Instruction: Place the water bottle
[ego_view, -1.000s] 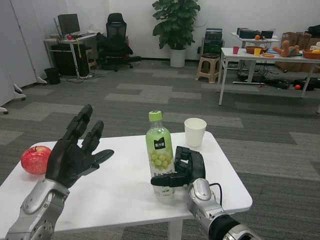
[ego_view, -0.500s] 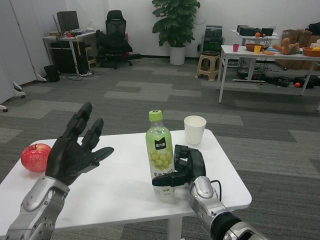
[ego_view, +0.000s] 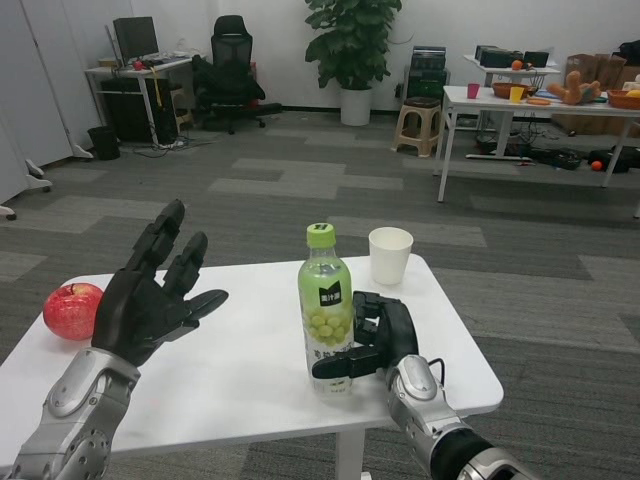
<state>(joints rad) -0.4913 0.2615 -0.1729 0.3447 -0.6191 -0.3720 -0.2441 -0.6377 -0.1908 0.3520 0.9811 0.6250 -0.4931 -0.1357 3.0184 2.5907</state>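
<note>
- Head view, right hand (ego_view: 378, 338): fingers wrapped around the lower part of the water bottle (ego_view: 326, 308), thumb across its front near the base. Grasping it.
- Bottle upright, green cap on top, base at or just above the white table (ego_view: 240, 380). Can't tell whether it bears full weight on the surface.
- Bottle sits right of the table's middle, toward my near edge. White paper cup (ego_view: 389, 255) stands behind it, near the far edge, apart from it.
- Left hand (ego_view: 145, 300): raised over the left side of the table, fingers spread, holding nothing.
- Red apple (ego_view: 72, 311) at the far left edge, well apart from the bottle.
- Risk: tall and narrow, gripped low; letting go before the base is flat could topple it.
- Risk: a finger dragging on the label as I open could tip it toward the cup or the near edge.
</note>
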